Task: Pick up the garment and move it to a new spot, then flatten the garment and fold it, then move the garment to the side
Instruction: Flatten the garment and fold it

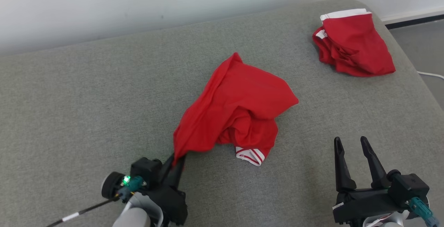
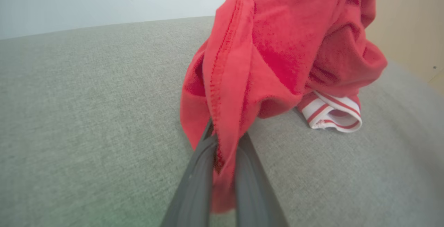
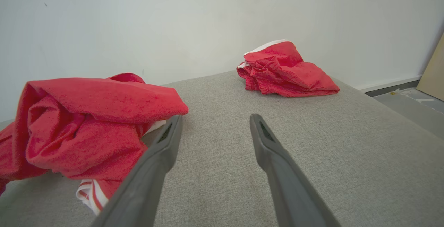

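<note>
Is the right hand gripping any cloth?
No, the right hand is open over the cushion, with nothing between its fingers; the left hand pinches the garment.

A grey woven-fabric padded surface (image 1: 86, 109) bears two things. A crumpled red cloth garment (image 1: 239, 109) lies at centre frame; a bunched red-and-white garment (image 1: 352, 45) lies upper right.

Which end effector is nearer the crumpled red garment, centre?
Left. The left end effector grips the crumpled red garment at its near-left corner; the right end effector sits open to its right, not touching.
</note>
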You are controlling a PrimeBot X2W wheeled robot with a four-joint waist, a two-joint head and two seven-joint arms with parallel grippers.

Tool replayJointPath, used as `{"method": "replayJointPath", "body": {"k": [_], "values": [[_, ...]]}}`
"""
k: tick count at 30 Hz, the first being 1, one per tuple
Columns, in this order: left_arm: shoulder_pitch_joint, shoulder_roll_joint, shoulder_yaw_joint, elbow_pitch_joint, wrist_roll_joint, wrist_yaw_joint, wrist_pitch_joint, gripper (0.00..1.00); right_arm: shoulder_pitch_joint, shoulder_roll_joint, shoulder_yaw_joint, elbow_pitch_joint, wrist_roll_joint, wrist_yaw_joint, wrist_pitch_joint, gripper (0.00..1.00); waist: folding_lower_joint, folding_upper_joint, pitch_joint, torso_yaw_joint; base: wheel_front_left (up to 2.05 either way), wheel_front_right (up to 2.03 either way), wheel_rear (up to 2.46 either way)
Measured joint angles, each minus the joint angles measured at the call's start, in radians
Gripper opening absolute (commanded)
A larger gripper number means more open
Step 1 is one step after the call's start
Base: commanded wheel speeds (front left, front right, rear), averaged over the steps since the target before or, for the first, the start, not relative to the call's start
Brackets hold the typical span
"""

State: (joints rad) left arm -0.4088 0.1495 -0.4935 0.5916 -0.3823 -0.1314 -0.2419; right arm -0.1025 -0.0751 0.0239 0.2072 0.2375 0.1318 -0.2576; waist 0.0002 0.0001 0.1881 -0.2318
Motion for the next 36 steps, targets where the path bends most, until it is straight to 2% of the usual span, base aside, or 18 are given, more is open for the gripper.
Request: {"method": "replayJointPath", "body": {"k": [3,6,11,17,21,24,30,36], "values": [[-0.028,0.004,0.032,0.004,-0.024,0.0,-0.011,0.0,0.0,0.001,-0.003,0.0,-0.001,0.0,-0.003,1.0,-0.0001,0.0,-0.003,0.013,0.0,0.0,0.0],[-0.07,0.032,0.065,-0.017,-0.024,0.001,-0.016,0.0,0.001,0.0,-0.008,0.002,-0.001,0.0,-0.004,1.0,0.0,0.0,-0.01,0.036,0.0,0.0,0.0],[-0.21,0.151,0.122,-0.09,0.009,0.008,-0.014,0.0,0.002,0.003,-0.001,0.01,0.0,0.0,-0.005,1.0,0.0,0.0,-0.032,0.088,0.0,0.0,0.0],[-0.378,0.276,0.148,-0.201,0.04,0.007,0.077,0.0,0.01,0.01,0.008,0.018,0.007,0.0,-0.006,1.0,-0.0001,0.0,-0.073,0.115,0.0,0.0,0.0],[-0.469,0.341,0.154,-0.28,0.048,0.007,0.142,0.0,0.022,0.014,0.013,0.026,0.009,0.0,-0.006,1.0,-0.0003,-0.0001,-0.095,0.12,0.0,0.0,0.0],[-0.522,0.37,0.151,-0.333,0.048,0.007,0.181,0.0,0.025,0.017,0.015,0.026,0.016,0.0,-0.006,1.0,-0.0003,-0.0001,-0.104,0.117,0.0,0.0,0.0],[-0.541,0.362,0.125,-0.394,0.038,0.007,0.223,0.0,0.029,0.02,0.016,0.028,0.021,0.0,-0.006,1.0,-0.0003,-0.0001,-0.107,0.105,0.0,0.0,0.0],[-0.432,0.252,0.042,-0.404,0.01,0.017,0.227,0.0,0.021,0.022,0.026,0.031,0.026,0.0,-0.006,1.0,-0.0002,-0.0001,-0.096,0.09,0.0,0.0,0.0]]}}
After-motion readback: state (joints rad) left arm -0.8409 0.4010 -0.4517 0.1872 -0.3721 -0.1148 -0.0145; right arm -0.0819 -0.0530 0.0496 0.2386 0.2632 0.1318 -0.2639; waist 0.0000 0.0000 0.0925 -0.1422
